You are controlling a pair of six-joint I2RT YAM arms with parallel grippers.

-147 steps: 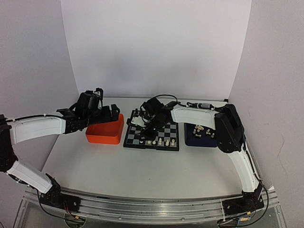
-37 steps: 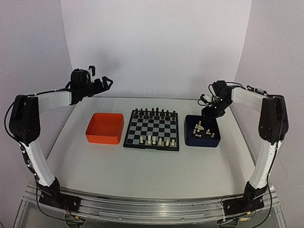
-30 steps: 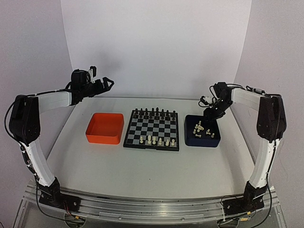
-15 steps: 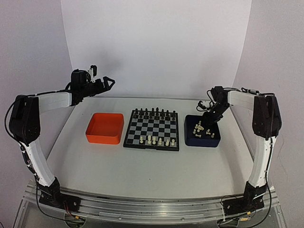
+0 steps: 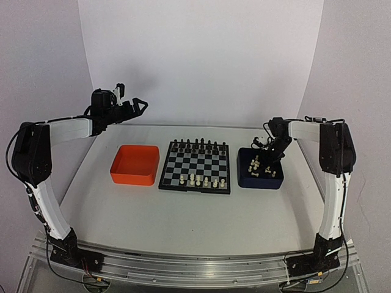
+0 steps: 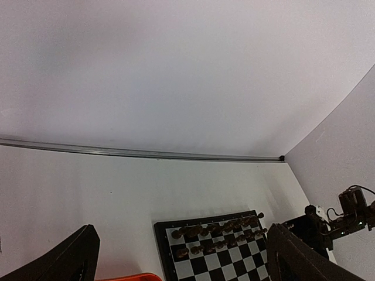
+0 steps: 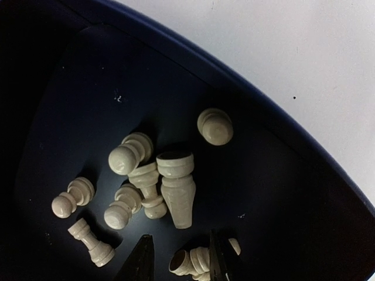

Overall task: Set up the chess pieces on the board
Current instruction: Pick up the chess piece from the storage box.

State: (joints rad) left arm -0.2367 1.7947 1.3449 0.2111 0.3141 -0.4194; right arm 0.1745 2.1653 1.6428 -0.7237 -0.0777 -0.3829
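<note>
The board (image 5: 195, 166) lies mid-table with several cream-white chess pieces (image 5: 200, 180) along its near rows. More cream pieces (image 7: 177, 193) lie loose in the dark blue tray (image 7: 193, 58). My right gripper (image 7: 180, 257) is down inside that tray (image 5: 259, 181), its fingers either side of one lying cream piece (image 7: 193, 260). The right finger is against the piece and a gap shows at the left finger. In the top view the right gripper (image 5: 269, 152) is over the tray's far side. My left gripper (image 5: 137, 105) hangs open and empty, high at the back left.
Black pieces (image 5: 195, 145) fill the board's far rows and also show from the left wrist as black pieces (image 6: 217, 231). An orange tray (image 5: 134, 165) stands left of the board. The white back wall and side walls close in the table.
The right gripper has dropped from above the blue tray down among the cream pieces, and its jaws have opened slightly wider around one. The left arm has risen a little.
</note>
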